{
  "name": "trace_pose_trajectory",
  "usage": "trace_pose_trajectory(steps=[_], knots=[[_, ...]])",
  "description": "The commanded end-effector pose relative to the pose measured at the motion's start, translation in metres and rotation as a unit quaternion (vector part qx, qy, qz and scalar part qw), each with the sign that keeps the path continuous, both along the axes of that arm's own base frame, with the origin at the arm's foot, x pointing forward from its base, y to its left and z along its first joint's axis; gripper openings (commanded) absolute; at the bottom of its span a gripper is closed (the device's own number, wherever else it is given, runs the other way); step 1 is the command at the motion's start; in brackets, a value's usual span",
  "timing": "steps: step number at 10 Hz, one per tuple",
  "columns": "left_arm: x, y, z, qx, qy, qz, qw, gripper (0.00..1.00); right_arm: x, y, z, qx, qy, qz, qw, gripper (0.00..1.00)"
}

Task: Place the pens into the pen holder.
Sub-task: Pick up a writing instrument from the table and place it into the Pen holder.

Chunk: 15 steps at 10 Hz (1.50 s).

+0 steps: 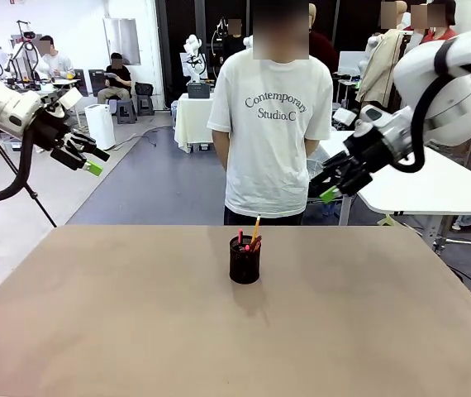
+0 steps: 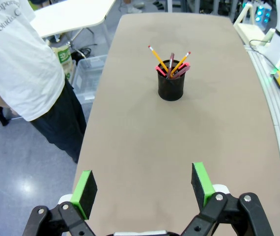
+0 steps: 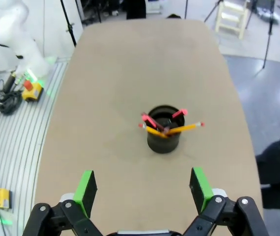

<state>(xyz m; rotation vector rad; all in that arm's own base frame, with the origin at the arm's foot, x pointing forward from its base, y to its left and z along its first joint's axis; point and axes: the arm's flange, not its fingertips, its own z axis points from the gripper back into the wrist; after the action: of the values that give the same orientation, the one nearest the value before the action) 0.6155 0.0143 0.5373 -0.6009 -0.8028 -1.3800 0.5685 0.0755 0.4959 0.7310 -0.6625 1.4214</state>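
The person's white T-shirt [image 1: 277, 124] reads "Contemporary Studio.C" in dark letters across the chest in the front view. In the left wrist view, part of that print shows sideways on the shirt.

table [image 1: 95, 331]: bare all round, my way open from both sides | pen holder [image 1: 245, 261]: lone obstacle mid-table, pens [image 1: 254, 231] sticking up from it | person [image 1: 275, 124]: stands close behind the far edge

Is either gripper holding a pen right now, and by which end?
Nothing is held. The left gripper and right gripper are open above the table; the pens stand in the holder.
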Motion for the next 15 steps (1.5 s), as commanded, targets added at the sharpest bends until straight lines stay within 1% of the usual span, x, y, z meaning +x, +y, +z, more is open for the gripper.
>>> trace_pose_trajectory(steps=[1, 3, 5, 6, 7, 8, 15], knots=[[-0.001, 0.001, 0.001, 0.001, -0.003, 0.002, 1.000, 1.00, -0.005, -0.008, 0.023, -0.030, 0.011, -0.028, 0.999, 1.00], [-0.001, 0.001, 0.001, 0.001, -0.003, 0.002, 1.000, 1.00, -0.001, -0.026, 0.046, -0.036, 0.004, -0.057, 0.998, 1.00], [-0.001, 0.001, 0.001, 0.001, -0.003, 0.002, 1.000, 1.00, 0.003, -0.037, 0.055, -0.039, -0.005, -0.093, 0.995, 1.00], [-0.001, 0.001, 0.001, 0.001, -0.003, 0.002, 1.000, 1.00, 0.005, -0.040, 0.055, -0.039, -0.008, -0.107, 0.993, 1.00], [-0.001, 0.001, 0.001, 0.001, -0.003, 0.002, 1.000, 1.00, 0.008, -0.042, 0.053, -0.030, -0.008, -0.111, 0.993, 1.00], [-0.001, 0.001, 0.001, 0.001, -0.003, 0.002, 1.000, 1.00, 0.002, -0.042, 0.055, -0.025, -0.014, -0.084, 0.996, 1.00], [-0.001, 0.001, 0.001, 0.001, -0.003, 0.002, 1.000, 1.00, 0.002, -0.042, 0.055, -0.025, -0.014, -0.084, 0.996, 1.00]])
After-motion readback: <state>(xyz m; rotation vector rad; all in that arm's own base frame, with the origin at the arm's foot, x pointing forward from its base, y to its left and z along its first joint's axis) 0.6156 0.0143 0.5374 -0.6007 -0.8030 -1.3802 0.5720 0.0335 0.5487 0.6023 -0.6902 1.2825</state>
